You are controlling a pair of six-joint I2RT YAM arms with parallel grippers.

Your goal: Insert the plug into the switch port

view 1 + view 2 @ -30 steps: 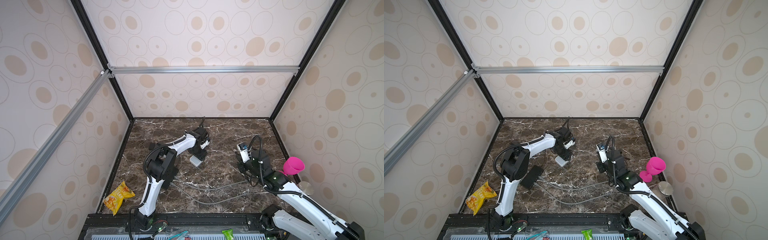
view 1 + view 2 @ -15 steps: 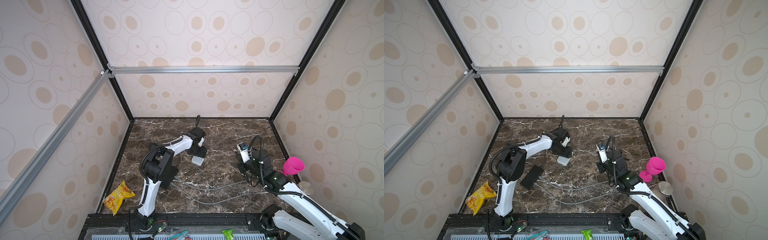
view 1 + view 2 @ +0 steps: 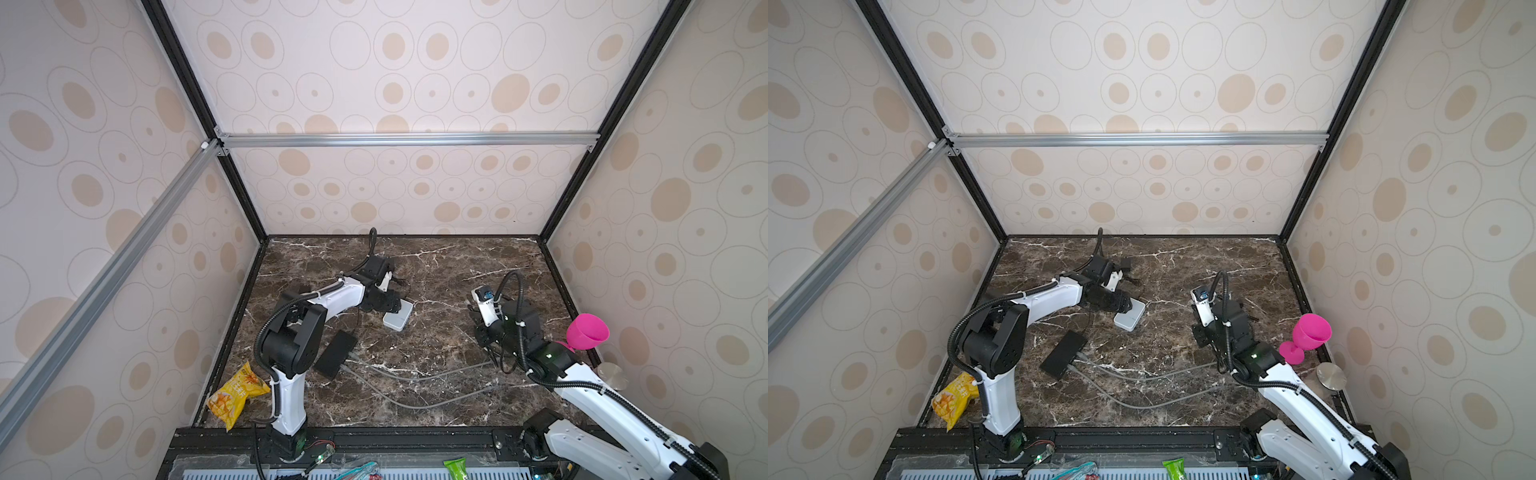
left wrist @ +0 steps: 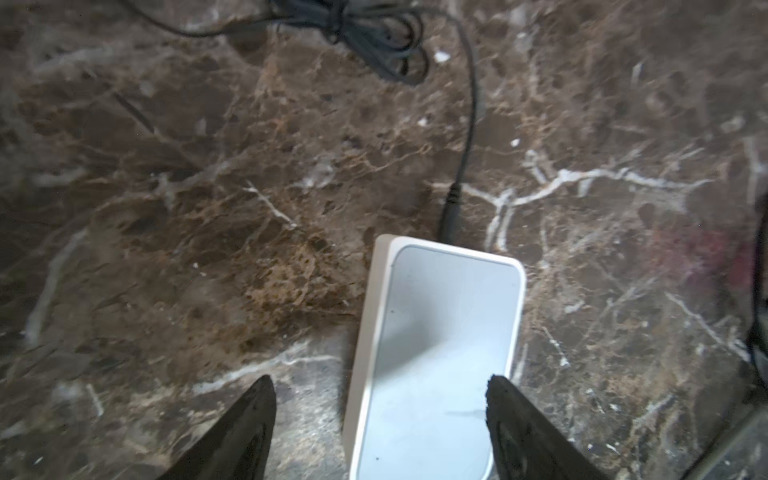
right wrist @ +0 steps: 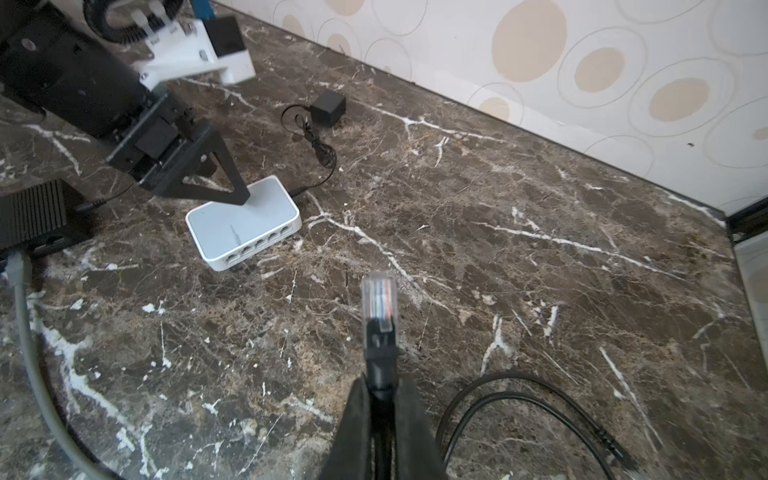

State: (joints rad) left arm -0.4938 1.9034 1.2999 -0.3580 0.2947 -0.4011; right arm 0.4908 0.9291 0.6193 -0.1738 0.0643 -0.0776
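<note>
Plug (image 5: 378, 299) juts from the closed right claw (image 5: 380, 388).

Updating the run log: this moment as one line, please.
left end effector: open over white switch | right end effector: shut on plug | plug: clear of switch, not yet inserted

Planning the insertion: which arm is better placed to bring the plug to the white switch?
Right. The right gripper is shut on the plug, and the white switch turns its port row toward that arm. The left gripper is open over the switch, probably better for steadying it.
</note>
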